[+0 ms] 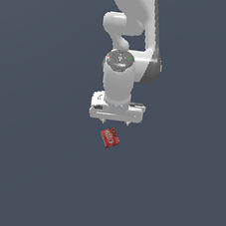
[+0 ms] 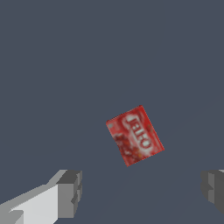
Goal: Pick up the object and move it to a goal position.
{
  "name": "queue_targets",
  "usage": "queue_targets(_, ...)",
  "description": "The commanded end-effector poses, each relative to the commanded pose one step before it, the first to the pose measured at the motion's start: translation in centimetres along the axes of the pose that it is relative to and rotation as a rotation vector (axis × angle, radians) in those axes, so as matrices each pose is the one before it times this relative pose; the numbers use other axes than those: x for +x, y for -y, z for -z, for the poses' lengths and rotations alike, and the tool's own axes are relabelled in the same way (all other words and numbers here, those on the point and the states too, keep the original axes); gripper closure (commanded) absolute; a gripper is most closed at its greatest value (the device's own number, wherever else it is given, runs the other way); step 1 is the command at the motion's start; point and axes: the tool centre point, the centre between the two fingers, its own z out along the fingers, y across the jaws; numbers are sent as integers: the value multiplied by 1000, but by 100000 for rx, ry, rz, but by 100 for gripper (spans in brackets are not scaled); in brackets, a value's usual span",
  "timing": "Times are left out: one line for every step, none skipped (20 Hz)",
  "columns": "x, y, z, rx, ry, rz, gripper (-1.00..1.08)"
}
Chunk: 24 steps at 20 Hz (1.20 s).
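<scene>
- Box, red with white lettering, lies flat and askew on the grey floor.
- Gripper hangs above it, fingers spread wide, holding nothing.

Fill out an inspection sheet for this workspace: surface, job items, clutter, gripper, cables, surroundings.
Surface: plain dark grey-blue floor, bare around the box.
Job's things: small flat red rectangular box with white lettering lying flat, skewed to the jaws' line, untouched.
Clutter: nothing seen.
Gripper: white gripper open, jaws spread wide, the box ahead of them in the wrist view and not between them.
Cables: nothing seen.
Surroundings: white robot arm only; no goal marker seen.
</scene>
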Motion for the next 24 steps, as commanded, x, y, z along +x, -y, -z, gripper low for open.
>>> queue_targets(0,-1,0,0,0,0,-92)
queue_targets(15,-6,25,-24,-64,70,-92)
queue_targets(52,-52,50,-51,-144,156,-92)
queue_targets(82,-74,91,-91,-253,275,-92)
queue_targets(113,-102,127,-129,-353,387,-92)
queue_targets(144,-133,159,-166,-445,492,-92)
queue_targets(173,-161,191,-206,-537,600,-92)
queue_targets(170,-160,189,-211,-533,606,-92)
queue_targets(136,-133,146,-173,-421,491,-92)
queue_targets(101,-100,108,-134,-316,380,-92)
queue_targets(68,-70,69,-92,-211,266,-92)
queue_targets(36,-38,33,-51,-111,152,-92)
queue_targets(8,-32,-9,0,0,0,-92)
queue_targets(-32,76,19,0,0,0,-92)
queue_targets(-24,8,-49,68,146,-214,-92)
queue_targets(-9,15,8,20,24,-93,-92)
queue_targets(3,-30,-10,0,0,0,-92)
queue_targets(4,11,-35,-37,-17,225,-92)
queue_targets(4,-15,-77,-53,-9,348,-92)
queue_targets(1,-19,-119,-72,0,502,-92)
queue_targets(-2,-21,-161,-90,10,656,-92)
queue_targets(-6,-25,-203,-108,18,810,-92)
queue_targets(-9,-27,-243,-125,26,966,-92)
queue_targets(-12,-30,-281,-140,32,1115,-92)
